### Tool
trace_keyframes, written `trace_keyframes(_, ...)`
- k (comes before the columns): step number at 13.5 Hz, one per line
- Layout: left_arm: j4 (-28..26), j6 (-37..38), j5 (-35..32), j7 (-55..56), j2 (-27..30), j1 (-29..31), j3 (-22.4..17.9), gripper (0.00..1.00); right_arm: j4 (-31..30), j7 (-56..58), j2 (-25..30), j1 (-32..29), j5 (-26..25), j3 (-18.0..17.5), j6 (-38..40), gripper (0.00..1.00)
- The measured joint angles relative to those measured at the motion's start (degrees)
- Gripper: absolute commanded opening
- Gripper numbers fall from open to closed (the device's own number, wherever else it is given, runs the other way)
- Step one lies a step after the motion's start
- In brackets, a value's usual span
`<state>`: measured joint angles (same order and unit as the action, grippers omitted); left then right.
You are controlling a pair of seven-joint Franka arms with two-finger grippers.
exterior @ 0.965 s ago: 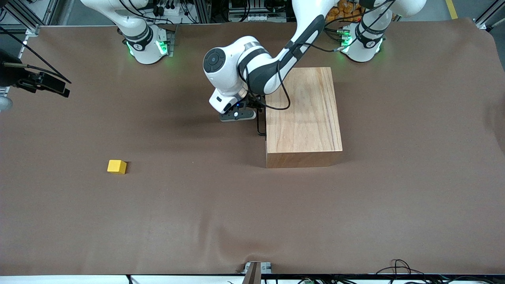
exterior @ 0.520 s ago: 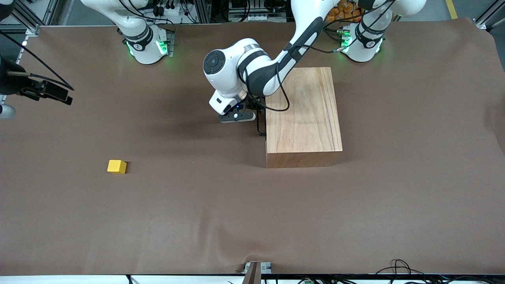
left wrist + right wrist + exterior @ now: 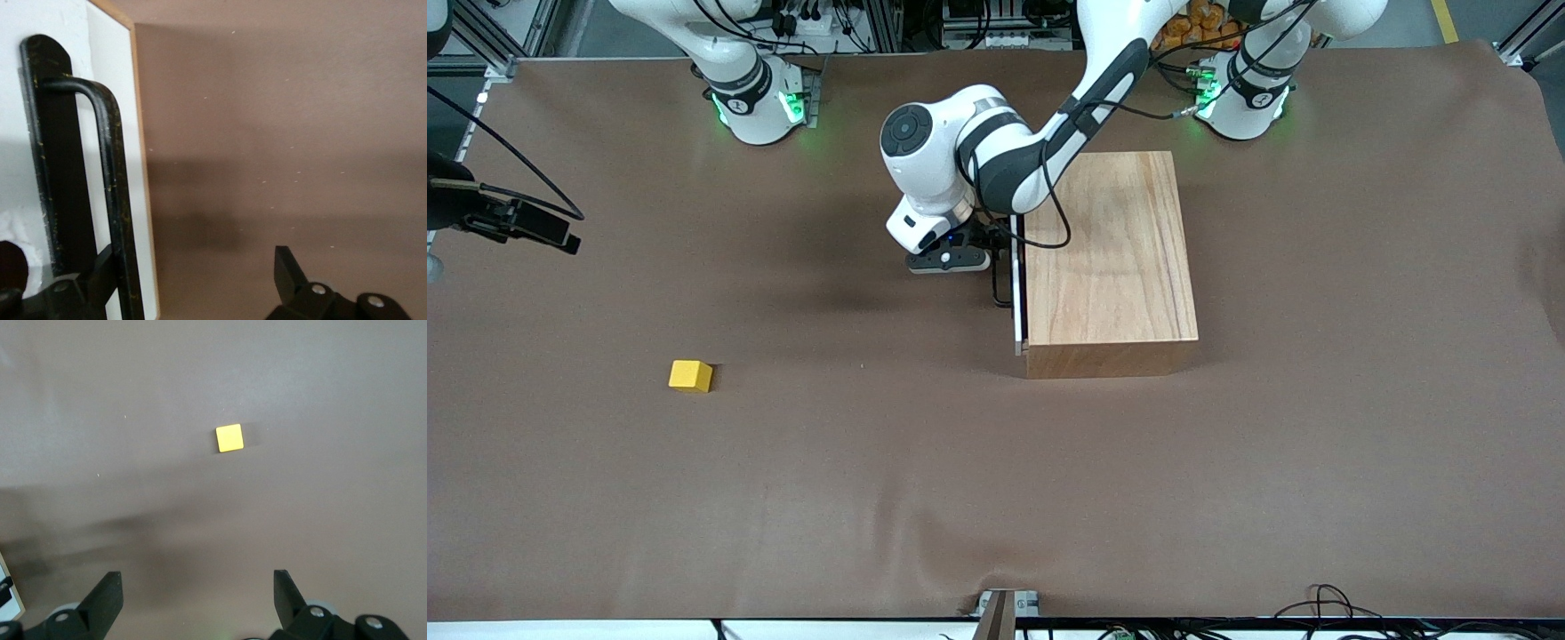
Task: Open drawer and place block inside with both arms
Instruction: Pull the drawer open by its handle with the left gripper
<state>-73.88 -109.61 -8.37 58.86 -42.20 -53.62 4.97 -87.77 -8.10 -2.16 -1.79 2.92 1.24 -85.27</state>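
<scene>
The wooden box stands mid-table. Its drawer is slid out a crack, and the white front panel and black wire handle face the right arm's end. My left gripper is low in front of the drawer. In the left wrist view it is open, with one finger hooked at the handle bar against the white panel. The yellow block lies on the mat, nearer the front camera. My right gripper hangs open and empty high over the mat, with the block in its view.
The brown mat covers the whole table. The arm bases glow green along the table's edge farthest from the front camera. A bracket sits at the edge nearest it.
The drawer has slid out a little toward the right arm's end, and its white panel now shows. My left gripper moved that way with the handle. My right gripper drifted slightly.
</scene>
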Motion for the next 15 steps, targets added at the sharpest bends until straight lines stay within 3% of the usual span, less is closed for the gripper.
trace_keyframes(15,0.0,-6.8,0.0,1.8,-0.7,-1.7,0.5,1.00,0.1,-0.1,-0.3,-0.9,0.1,0.0,-0.5,1.00)
